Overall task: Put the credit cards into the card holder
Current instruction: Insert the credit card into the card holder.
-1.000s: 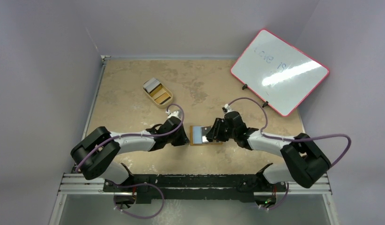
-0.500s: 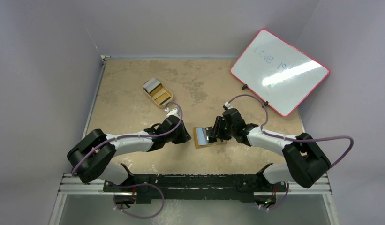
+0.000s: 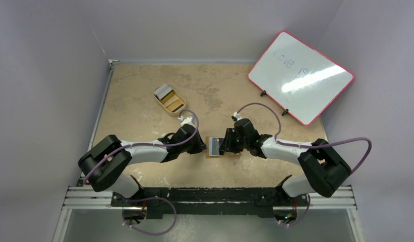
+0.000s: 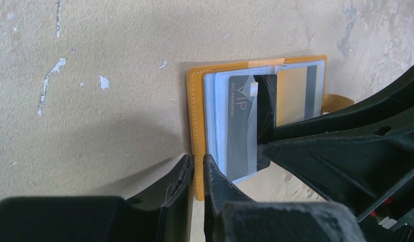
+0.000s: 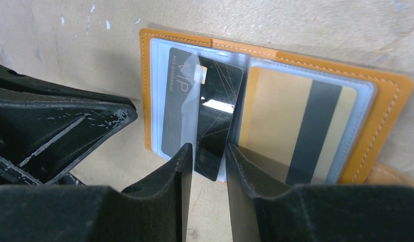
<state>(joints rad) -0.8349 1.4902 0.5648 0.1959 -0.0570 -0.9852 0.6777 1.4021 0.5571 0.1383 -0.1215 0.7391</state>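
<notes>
- Orange-tan folding card holder: lies open and flat on the counter, centre of the top view, clear sleeves facing up.
- Black credit card: tilted, partly in the left sleeve, lower end sticking out.
- Gold credit card with a black stripe: inside the right sleeve.
- Grey card and gold-brown card: side by side at upper left, well apart from the holder.

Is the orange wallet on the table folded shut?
No, the card holder lies spread open, with a dark card and a gold card visible at its clear sleeves.
</notes>
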